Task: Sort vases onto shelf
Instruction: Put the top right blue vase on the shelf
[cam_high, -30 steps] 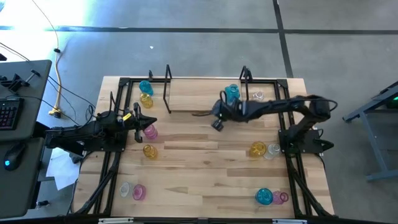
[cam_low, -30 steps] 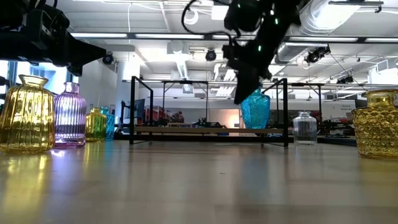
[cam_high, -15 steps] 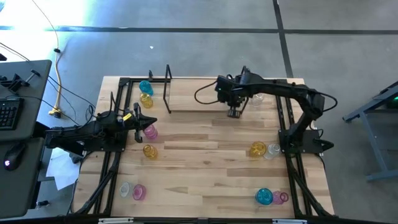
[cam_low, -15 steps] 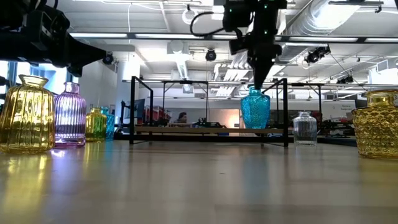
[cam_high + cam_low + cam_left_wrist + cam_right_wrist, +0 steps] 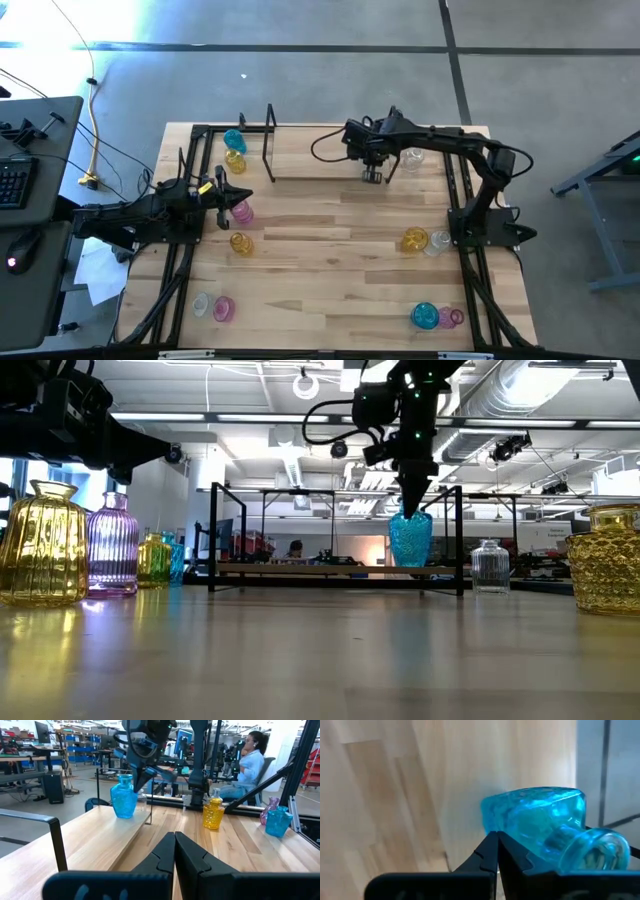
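Note:
A cyan vase (image 5: 410,542) stands upright on its base on the shelf (image 5: 300,150) at the table's far side; my right arm hides it in the high view. My right gripper (image 5: 408,510) is shut and points steeply down. Its tips are at the near side of the vase's neck (image 5: 125,780), and the vase is at the right in the right wrist view (image 5: 535,822). A clear vase (image 5: 411,156) stands on the table to the right of the shelf. My left gripper (image 5: 240,196) hovers shut and level at the left, beside a pink vase (image 5: 241,211). My right gripper's shut fingertips (image 5: 496,840) come from above beside the cyan vase's neck and shoulder. I cannot tell whether they touch the glass. The vase stands upright on the shelf board.
Cyan and yellow vases (image 5: 235,150) stand at the far left, and another yellow vase (image 5: 240,242) at mid left. A clear and a pink vase (image 5: 212,306) stand near left. Yellow and clear vases (image 5: 425,241) are at the right, cyan and pink vases (image 5: 435,317) near right. Black shelf posts (image 5: 459,540) rise beside the cyan vase.
My right gripper has swung from left of the cyan vase toward the table's right and far edge and risen a little. It has turned from slanting to pointing steeply down, ending at the vase's neck. It stayed shut. The vase has not moved.

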{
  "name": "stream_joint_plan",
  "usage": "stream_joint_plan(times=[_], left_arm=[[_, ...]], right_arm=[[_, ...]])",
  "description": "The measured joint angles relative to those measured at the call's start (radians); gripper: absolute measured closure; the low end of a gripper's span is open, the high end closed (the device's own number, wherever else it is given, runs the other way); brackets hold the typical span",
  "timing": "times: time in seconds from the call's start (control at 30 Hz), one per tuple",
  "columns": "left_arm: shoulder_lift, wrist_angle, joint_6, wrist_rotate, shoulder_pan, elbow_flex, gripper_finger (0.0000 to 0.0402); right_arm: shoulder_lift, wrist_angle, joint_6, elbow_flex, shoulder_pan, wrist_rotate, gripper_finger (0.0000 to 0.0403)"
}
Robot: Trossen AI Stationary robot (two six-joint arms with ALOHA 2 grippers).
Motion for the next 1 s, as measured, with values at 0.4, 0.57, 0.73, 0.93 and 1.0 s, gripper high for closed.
stream_joint_plan(times=[0.4,0.57,0.73,0.93,1.0], left_arm=[[0.0,0.0,0.0,0.0,0.0,0.0,0.0401],[0.0,0.0,0.0,0.0,0.0,0.0,0.0401],[0.0,0.0,0.0,0.0,0.0,0.0,0.0401],[0.0,0.0,0.0,0.0,0.0,0.0,0.0401],[0.0,0.0,0.0,0.0,0.0,0.0,0.0401]], right_arm=[[0.003,0.0,-0.037,0.006,-0.026,0.03,0.0403],[0.002,-0.108,0.004,0.022,-0.023,-0.005,0.0403],[0.002,-0.106,0.032,0.014,-0.028,0.012,0.0403],[0.002,-0.085,0.029,0.014,-0.044,0.081,0.0403],[0.002,-0.075,0.027,0.014,-0.051,0.081,0.0403]])
